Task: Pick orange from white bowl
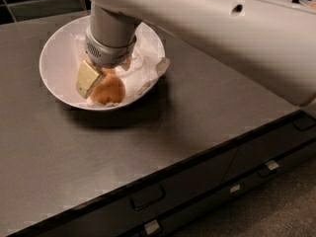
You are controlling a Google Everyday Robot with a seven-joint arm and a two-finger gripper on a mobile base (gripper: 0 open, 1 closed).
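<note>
The white bowl stands on the dark counter at the upper left, lined with crumpled white paper. One orange lies at its front; a small orange patch shows just above it under the wrist, and I cannot tell whether that is a second fruit. My gripper reaches down into the bowl from the big white arm. One tan finger stands open against the orange's left side. The other finger is hidden behind the wrist and fruit. The orange rests in the bowl.
The dark counter stretches to the right and front of the bowl. Its front edge drops to drawers with handles. The white arm spans the upper right of the view.
</note>
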